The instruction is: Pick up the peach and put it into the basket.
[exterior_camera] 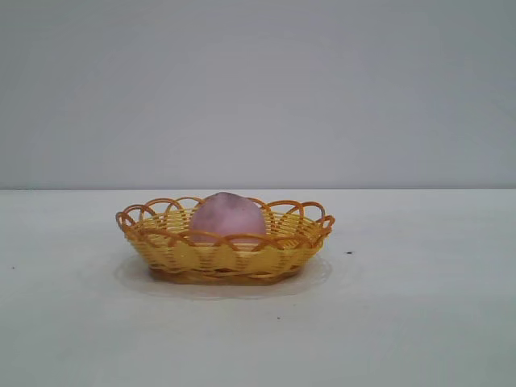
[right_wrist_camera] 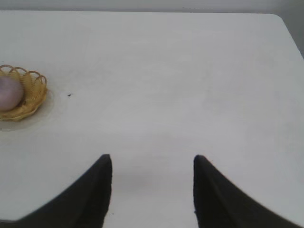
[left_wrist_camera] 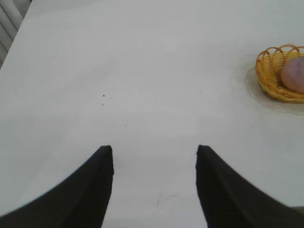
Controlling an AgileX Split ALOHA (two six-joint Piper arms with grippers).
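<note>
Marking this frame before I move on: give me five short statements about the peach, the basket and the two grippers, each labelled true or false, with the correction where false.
1. The peach lies inside the basket. True.
2. The left gripper is clamped on the peach. False: its fingers stand apart over bare table, holding nothing.
3. The basket has tipped onto its side. False: it sits flat on its base.
4. The right gripper is open and empty, well away from the basket. True.
5. A second fruit lies on the table beside the basket. False: only small dark specks show there.
</note>
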